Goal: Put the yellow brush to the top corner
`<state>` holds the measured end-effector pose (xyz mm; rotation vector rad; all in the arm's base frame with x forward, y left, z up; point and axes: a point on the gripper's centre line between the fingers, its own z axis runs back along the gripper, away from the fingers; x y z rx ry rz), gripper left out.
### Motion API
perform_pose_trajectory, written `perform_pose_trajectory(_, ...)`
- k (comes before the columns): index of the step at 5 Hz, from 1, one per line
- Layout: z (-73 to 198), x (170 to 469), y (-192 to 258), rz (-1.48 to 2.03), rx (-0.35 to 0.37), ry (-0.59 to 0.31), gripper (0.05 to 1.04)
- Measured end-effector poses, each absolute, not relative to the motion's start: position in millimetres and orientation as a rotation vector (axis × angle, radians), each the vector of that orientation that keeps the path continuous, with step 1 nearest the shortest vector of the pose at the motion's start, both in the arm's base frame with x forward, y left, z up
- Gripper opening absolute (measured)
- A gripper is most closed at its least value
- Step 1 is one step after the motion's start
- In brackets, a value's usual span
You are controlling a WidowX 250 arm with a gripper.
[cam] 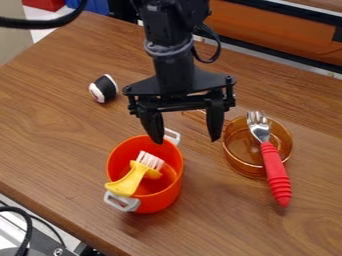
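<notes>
My gripper [187,141], fingers spread and pointing downward, hangs over the middle of the wooden table [53,125], with nothing between its fingertips. Just beside it, toward the lower left of the view, stands an orange-red pot [163,194] with two pale grey handles. The yellow brush [129,181] lies tilted in the pot, white bristles inside, handle end at the rim near the lower grey handle. To the right, a transparent amber pan [288,142] bears a fork [274,170], tines over the pan, red handle extending past its rim. Upper left: a small black-and-white object [104,89].
</notes>
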<state>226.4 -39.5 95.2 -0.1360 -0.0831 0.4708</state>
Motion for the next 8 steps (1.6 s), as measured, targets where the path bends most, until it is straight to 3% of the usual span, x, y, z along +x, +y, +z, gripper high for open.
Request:
perform_pose_trajectory(2,89,216,-23,0.396,-0.102,-0.013,0.997)
perform_pose_trajectory(8,61,200,-5,0.143,-0.067,0.032,0.997)
